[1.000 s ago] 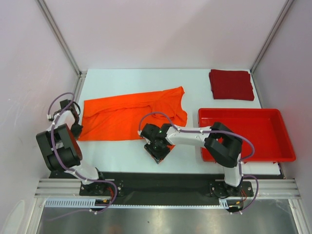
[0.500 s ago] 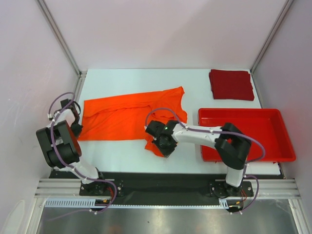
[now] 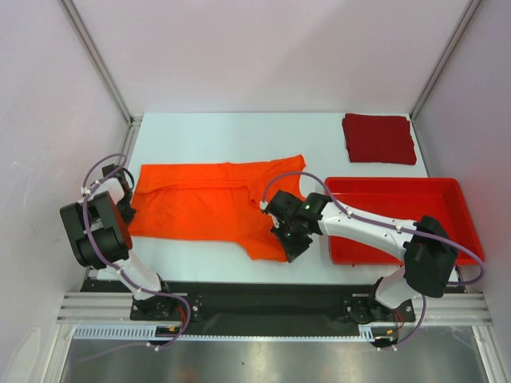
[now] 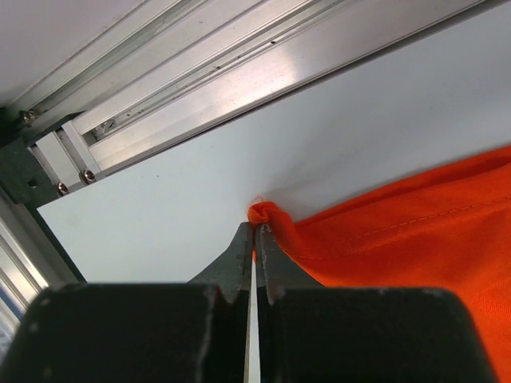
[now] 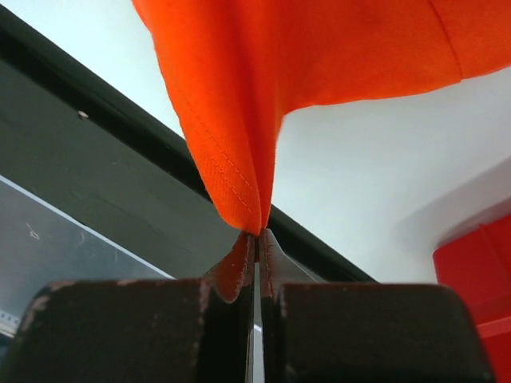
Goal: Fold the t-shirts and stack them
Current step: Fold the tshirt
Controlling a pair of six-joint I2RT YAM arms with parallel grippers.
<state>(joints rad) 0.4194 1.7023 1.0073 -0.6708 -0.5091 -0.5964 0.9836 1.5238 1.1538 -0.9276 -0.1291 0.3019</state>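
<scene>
At the far left, the left tool (image 4: 255, 231) is pinched tight on a bunched corner of the orange shirt (image 3: 200, 209), which lies spread across the white tabletop (image 3: 223, 132) between the two arms. Toward the middle, the right tool (image 5: 257, 235) is clamped on a stitched hem at the shirt's near right end, just beside the red tray (image 3: 431, 215). Beyond the tray, in the far right corner, the dark red shirt (image 3: 379, 138) sits as a folded square, well apart from the orange one.
</scene>
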